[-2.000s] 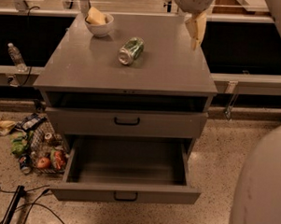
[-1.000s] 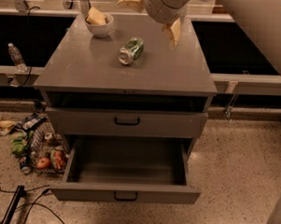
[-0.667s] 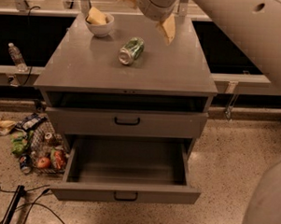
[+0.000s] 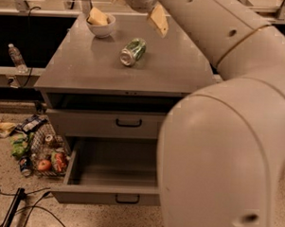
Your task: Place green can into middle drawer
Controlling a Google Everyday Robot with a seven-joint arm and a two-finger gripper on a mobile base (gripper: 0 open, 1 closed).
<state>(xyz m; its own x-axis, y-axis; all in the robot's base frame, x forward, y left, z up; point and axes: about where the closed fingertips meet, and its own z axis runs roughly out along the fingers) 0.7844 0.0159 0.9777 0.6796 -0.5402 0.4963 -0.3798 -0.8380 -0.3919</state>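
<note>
The green can (image 4: 133,51) lies on its side on the grey cabinet top (image 4: 92,70), its silver end facing the front left. My gripper (image 4: 138,8) hovers above the back of the cabinet top, just behind and above the can. It is open and empty, with one tan finger (image 4: 159,20) to the can's right rear and the other at the frame's top edge. The middle drawer (image 4: 112,173) is pulled out and has nothing in it, and its black handle (image 4: 127,198) faces front.
A white bowl (image 4: 101,26) with a tan item stands at the back left of the top. The drawer above (image 4: 129,123) is shut. My arm fills the right side. A water bottle (image 4: 16,57), a basket of groceries (image 4: 42,152) and cables (image 4: 15,209) are at the left.
My gripper has moved left along the back of the cabinet top, from right of the can to just behind it. The arm now covers the right side. The can has not moved.
</note>
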